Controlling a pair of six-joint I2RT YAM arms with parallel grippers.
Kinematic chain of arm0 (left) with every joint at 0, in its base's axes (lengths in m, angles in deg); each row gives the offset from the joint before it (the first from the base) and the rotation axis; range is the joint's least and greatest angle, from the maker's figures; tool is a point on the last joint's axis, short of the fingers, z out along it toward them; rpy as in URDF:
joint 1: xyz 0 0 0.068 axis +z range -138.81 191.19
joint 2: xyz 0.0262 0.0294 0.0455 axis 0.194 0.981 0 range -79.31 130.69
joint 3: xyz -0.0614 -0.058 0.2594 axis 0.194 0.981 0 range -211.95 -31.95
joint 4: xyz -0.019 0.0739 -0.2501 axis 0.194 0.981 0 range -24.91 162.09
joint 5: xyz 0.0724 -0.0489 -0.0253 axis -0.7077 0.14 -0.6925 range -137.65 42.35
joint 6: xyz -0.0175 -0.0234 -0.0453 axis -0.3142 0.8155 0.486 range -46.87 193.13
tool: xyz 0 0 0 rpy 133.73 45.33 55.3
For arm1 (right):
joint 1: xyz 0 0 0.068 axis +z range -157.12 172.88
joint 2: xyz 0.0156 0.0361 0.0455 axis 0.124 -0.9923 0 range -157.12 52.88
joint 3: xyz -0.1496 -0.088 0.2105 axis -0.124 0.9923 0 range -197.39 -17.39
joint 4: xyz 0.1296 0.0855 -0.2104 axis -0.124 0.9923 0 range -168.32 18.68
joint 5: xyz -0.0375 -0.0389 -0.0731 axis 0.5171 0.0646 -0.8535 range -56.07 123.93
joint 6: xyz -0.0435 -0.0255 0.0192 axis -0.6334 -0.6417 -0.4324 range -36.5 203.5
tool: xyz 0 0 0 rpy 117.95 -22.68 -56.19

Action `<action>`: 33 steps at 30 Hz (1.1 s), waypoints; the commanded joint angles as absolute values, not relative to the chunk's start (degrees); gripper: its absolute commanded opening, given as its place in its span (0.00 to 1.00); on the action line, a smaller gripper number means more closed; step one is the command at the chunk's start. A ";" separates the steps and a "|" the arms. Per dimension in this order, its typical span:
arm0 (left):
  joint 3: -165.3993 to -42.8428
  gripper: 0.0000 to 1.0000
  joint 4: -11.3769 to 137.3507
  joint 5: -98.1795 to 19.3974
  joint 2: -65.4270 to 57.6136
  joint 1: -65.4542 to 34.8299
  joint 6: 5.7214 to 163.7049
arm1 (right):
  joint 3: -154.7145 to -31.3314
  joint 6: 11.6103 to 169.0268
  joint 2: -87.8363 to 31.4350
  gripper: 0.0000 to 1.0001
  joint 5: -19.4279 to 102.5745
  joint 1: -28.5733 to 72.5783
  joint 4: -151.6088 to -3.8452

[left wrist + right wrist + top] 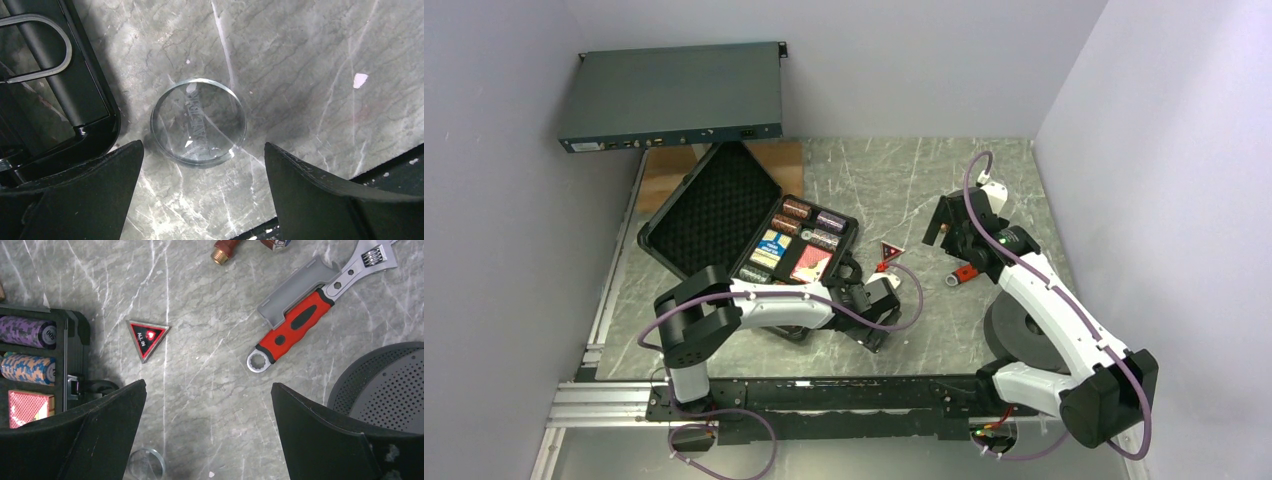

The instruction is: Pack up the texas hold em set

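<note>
1. The case (686, 243) lies open on the table (894, 180). It is black, its raised lid lined with egg-crate foam.
2. Its tray holds chip rolls (797, 210), a blue-and-yellow card box (772, 248) and a red card box (812, 264).
3. A clear disc (198, 121) lies flat just beside the case's handle (35, 50). The lettering on it is too faint to read.
4. A red-and-black triangle (146, 338) marked "ALL IN" lies near the case on that same side.
5. In the top view the left arm (774, 305) covers the case's near corner. The right wrist view cuts the tray off at its edge.
6. The left gripper (202, 147) is spread wide and empty, and the disc lies just ahead of the gap between its fingers, untouched.
7. The right gripper (207, 385) is released too, holding nothing, over bare table past the triangle from the case. A wrench (300, 320) lies farther out still.
</note>
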State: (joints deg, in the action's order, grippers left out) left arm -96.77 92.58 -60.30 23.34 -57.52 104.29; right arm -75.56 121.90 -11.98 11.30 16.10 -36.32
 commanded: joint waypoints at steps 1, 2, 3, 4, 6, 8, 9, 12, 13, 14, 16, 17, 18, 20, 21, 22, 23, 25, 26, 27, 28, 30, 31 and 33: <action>-98.95 0.97 92.17 -62.07 24.13 -57.81 105.02 | -76.21 121.65 -12.10 1.00 12.40 15.90 -38.20; -98.88 0.96 91.87 -62.14 24.13 -57.81 105.04 | -76.19 121.65 -12.15 1.00 12.60 15.90 -38.24; -98.77 0.95 91.68 -62.34 24.13 -57.81 104.96 | -76.12 121.65 -12.22 1.00 12.72 15.90 -38.32; -98.74 0.95 91.57 -62.58 24.20 -57.81 105.02 | -76.10 121.65 -12.40 1.00 12.81 15.90 -38.33; -98.54 0.94 91.23 -63.08 24.09 -57.94 104.70 | -75.95 121.67 -12.51 1.00 12.90 15.90 -38.33; -98.56 0.94 91.10 -63.75 24.09 -58.06 104.52 | -75.77 121.65 -12.51 1.00 13.16 15.90 -38.49; -98.69 0.93 91.04 -64.01 24.17 -58.11 104.36 | -75.75 121.63 -12.55 1.00 13.25 15.90 -38.55; -99.10 0.92 91.20 -64.94 24.71 -58.29 104.20 | -75.58 121.56 -12.71 1.00 13.45 15.90 -38.68; -99.11 0.92 91.05 -65.18 24.93 -58.33 104.24 | -75.57 121.56 -12.76 1.00 13.52 15.90 -38.68; -99.10 0.91 90.90 -65.27 25.05 -58.33 104.30 | -75.57 121.56 -12.79 1.00 13.62 15.91 -38.68; -98.98 0.90 90.35 -64.93 25.18 -58.33 104.33 | -75.49 121.52 -12.91 1.00 13.71 15.90 -38.68; -98.91 0.90 90.03 -64.71 25.25 -58.33 104.29 | -75.41 121.49 -12.87 1.00 13.72 15.91 -38.68; -98.85 0.90 89.72 -64.57 25.21 -58.40 104.32 | -75.32 121.47 -12.82 1.00 13.72 15.90 -38.75; -98.74 0.89 89.40 -64.39 25.48 -58.42 104.41 | -75.15 121.60 -12.82 1.00 13.78 15.92 -38.85; -98.69 0.88 89.22 -64.24 25.58 -58.44 104.30 | -75.07 121.64 -12.82 1.00 13.85 15.91 -38.86; -98.68 0.86 89.07 -64.08 25.67 -58.42 104.28 | -74.93 121.69 -12.89 1.00 13.95 15.90 -38.91; -98.71 0.84 88.96 -64.01 25.71 -58.42 104.29 | -74.83 121.73 -12.88 1.00 14.02 15.90 -38.94; -98.80 0.82 88.87 -63.93 25.84 -58.42 104.38 | -74.58 121.81 -13.01 1.00 14.07 15.90 -39.10; -98.82 0.80 88.98 -64.11 25.86 -58.42 104.41 | -74.46 121.82 -13.02 1.00 14.07 15.90 -39.12; -98.85 0.79 89.18 -64.29 25.89 -58.42 104.49 | -74.43 121.78 -13.09 1.00 14.07 15.90 -39.00; -98.88 0.78 89.31 -64.49 25.90 -58.42 104.57 | -74.43 121.77 -13.13 1.00 14.07 15.90 -39.00; -98.59 0.77 89.16 -64.66 25.85 -58.42 104.76 | -74.28 121.74 -13.15 1.00 14.07 15.91 -39.01; -98.40 0.77 88.82 -64.55 25.84 -58.42 104.74 | -74.19 121.69 -13.18 1.00 14.07 15.90 -39.03; -97.87 0.75 88.16 -64.47 25.77 -58.42 104.87 | -73.97 121.65 -13.05 1.00 14.07 15.91 -39.31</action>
